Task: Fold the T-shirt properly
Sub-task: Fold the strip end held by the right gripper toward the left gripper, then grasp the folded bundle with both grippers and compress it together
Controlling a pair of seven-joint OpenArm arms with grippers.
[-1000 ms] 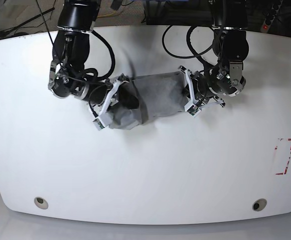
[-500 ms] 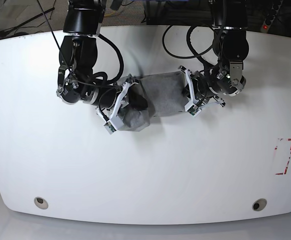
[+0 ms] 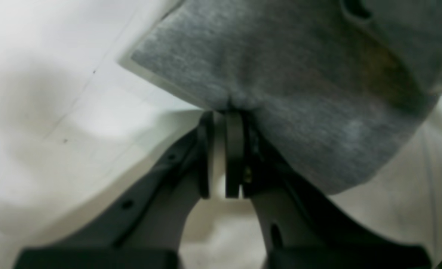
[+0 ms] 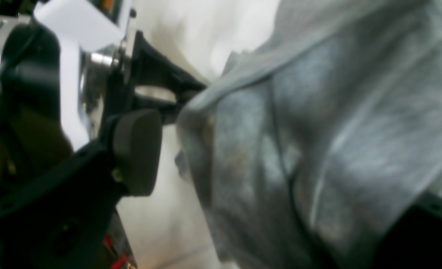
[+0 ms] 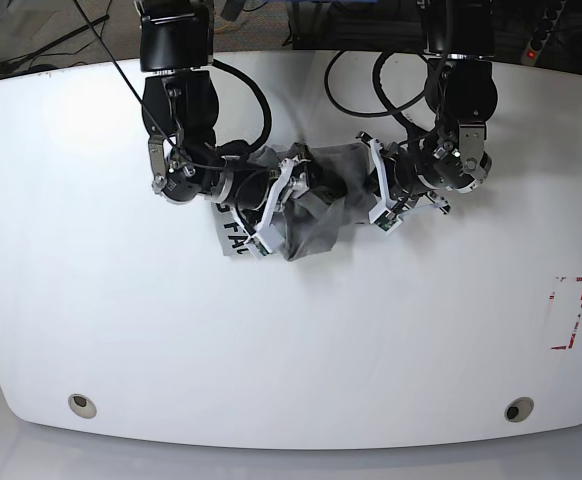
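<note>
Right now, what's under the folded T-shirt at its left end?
At the left end of the T-shirt in the base view, a lower layer with black lettering sticks out onto the white table. The rest of the print is covered by the fold and the right gripper.

Robot lab, white table (image 5: 291, 340) (cables (image 5: 356, 105) behind)

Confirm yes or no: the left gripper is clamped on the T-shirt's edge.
Yes: in the left wrist view the left gripper has its jaws nearly together, pinching the grey T-shirt hem.
</note>
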